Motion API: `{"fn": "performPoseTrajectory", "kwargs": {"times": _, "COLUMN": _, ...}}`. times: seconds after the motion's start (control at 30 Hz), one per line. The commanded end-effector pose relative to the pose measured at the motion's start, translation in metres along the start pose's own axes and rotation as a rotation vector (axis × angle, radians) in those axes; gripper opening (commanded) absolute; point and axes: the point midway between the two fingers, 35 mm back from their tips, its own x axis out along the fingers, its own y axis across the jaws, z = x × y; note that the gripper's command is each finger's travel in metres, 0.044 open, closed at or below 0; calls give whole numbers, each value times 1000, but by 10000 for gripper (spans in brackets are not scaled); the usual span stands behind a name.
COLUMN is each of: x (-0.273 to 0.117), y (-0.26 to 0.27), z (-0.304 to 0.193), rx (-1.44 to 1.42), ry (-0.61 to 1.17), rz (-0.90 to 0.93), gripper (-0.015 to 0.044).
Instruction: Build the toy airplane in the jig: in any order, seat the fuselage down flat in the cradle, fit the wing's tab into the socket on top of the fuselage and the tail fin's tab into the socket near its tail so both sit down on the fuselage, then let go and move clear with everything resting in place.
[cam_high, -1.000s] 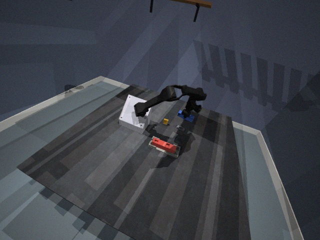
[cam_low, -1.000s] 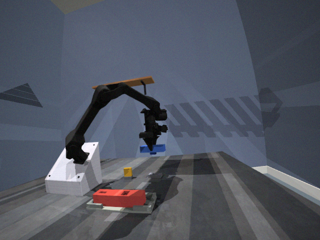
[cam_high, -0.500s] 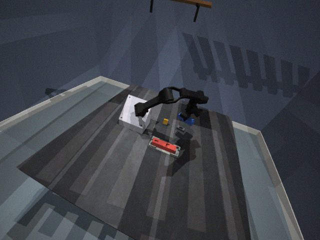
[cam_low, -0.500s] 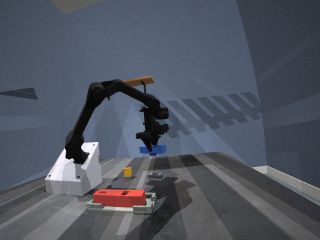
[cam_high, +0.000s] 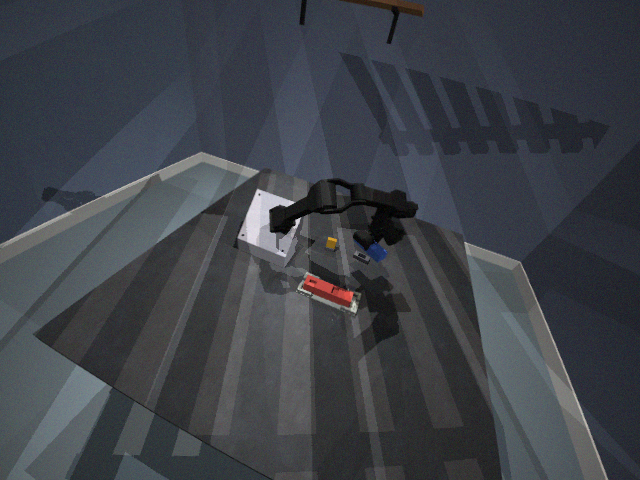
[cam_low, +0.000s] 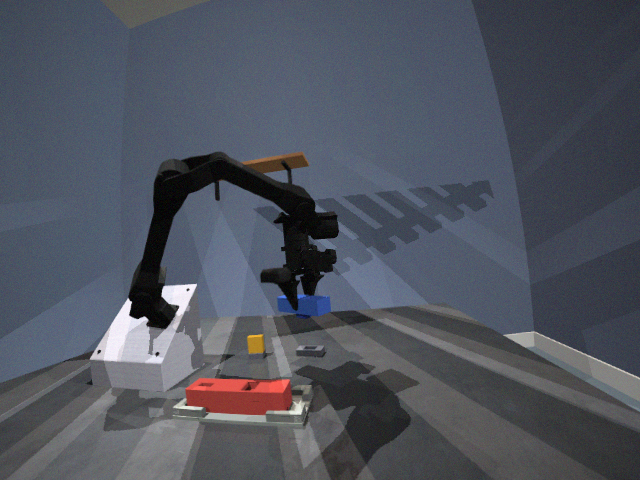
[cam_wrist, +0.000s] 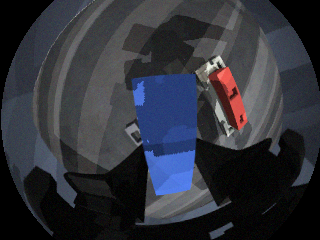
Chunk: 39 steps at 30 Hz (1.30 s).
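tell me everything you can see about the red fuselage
The red fuselage is a long, plain block, perhaps plastic, with two dark openings in its top, one near an end. It lies lengthwise in the pale cradle, apparently flat, openings upward. Neither socket is filled, and the gripper isn't touching it.
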Motion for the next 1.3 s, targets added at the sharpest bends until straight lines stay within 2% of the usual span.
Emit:
{"fn": "performPoseTrajectory", "kwargs": {"times": 0.0, "x": 1, "y": -12, "z": 7, "rx": 64, "ry": -6, "rz": 1, "gripper": 0}}
{"fn": "performPoseTrajectory", "kwargs": {"times": 1.27, "x": 21, "y": -129, "z": 42, "rx": 692, "ry": -20, "rz": -7, "gripper": 0}}
